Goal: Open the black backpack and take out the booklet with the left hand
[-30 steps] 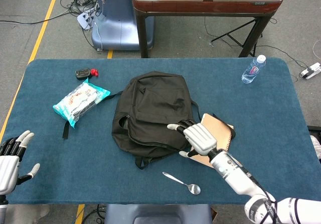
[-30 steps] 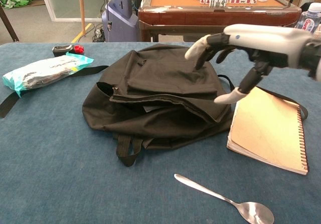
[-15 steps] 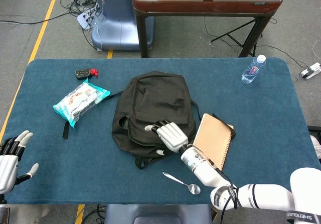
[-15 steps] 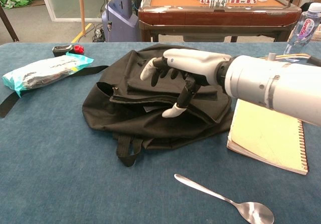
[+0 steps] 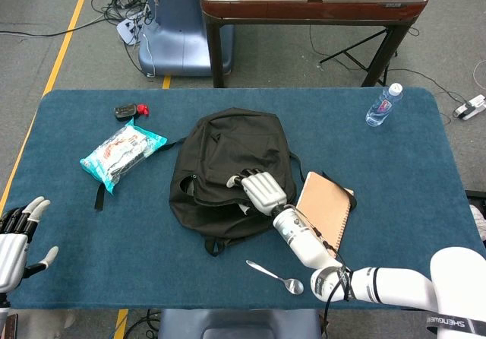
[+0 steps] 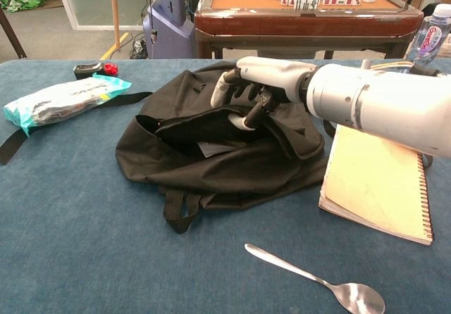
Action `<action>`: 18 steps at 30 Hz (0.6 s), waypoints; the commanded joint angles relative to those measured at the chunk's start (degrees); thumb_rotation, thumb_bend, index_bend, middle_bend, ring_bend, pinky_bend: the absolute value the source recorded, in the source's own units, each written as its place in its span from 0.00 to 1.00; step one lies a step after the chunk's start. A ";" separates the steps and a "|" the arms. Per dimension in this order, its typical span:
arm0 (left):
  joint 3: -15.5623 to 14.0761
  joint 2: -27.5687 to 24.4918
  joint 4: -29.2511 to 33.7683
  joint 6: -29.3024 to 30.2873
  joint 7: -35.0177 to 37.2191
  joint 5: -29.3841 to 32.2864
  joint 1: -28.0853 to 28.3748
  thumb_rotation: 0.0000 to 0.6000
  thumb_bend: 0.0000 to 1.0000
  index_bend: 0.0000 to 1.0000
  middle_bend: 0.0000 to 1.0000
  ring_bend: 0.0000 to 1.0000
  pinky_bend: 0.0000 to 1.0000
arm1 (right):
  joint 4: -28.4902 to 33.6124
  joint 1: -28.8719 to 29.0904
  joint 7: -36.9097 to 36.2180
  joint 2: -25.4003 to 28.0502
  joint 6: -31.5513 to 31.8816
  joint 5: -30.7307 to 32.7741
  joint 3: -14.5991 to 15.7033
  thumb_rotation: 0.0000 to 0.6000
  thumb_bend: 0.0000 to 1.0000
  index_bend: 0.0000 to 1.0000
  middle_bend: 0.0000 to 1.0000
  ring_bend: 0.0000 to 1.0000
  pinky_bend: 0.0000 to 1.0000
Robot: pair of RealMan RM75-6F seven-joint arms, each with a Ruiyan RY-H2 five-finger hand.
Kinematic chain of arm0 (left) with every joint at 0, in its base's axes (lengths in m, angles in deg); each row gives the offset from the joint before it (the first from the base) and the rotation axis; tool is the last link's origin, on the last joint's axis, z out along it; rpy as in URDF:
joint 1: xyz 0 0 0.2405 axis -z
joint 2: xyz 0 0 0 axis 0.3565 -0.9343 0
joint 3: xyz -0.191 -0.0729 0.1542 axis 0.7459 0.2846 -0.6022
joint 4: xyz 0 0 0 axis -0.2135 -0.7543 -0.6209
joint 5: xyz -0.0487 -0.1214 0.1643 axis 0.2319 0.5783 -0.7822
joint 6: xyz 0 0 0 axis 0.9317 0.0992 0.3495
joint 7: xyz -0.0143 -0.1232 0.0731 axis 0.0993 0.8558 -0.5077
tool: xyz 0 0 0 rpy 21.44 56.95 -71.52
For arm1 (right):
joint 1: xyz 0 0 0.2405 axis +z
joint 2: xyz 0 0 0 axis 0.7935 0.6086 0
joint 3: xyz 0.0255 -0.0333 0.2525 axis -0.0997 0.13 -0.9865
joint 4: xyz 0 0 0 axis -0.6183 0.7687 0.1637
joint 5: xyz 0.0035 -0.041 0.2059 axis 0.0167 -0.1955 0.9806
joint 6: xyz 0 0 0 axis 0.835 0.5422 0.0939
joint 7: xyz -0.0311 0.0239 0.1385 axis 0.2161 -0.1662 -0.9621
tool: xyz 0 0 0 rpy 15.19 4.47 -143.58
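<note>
Backpack (image 6: 211, 152) flap pinched up by right hand (image 6: 246, 92); left hand (image 5: 19, 240) spread, no readable labels

Tabletop (image 6: 63, 243): matt blue cloth, felt-like nap. Black backpack (image 6: 211, 159): soft matt fabric, creased. Booklet (image 6: 377, 187): plain tan paper cover, wire spiral at right edge. Spoon (image 6: 317, 280): polished shiny metal. Right hand (image 6: 257, 82): smooth glossy pale plastic shell, dark joints. Far-left packet (image 6: 63, 97): glossy teal plastic film. Bottle (image 5: 383, 105): clear plastic.

The left hand (image 5: 19, 240) is cut off by the frame edge — the black backpack (image 6: 211, 145)'s interior stays dark.
</note>
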 commanded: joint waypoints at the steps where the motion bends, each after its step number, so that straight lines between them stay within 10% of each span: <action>1: 0.08 0.02 0.11 0.00 -0.16 -0.02 0.07 1.00 0.28 0.11 0.09 0.13 0.10 | 0.20 0.42 -0.66 0.66 -0.02 0.33 0.18 1.00 0.61 0.40 0.32 0.18 0.19; 18: 3.61 0.03 -1.69 -5.18 6.35 -5.37 8.27 1.00 0.28 0.21 0.14 0.19 0.10 | -4.09 -0.38 -9.82 1.97 2.74 0.10 -3.38 1.00 0.66 0.61 0.39 0.23 0.21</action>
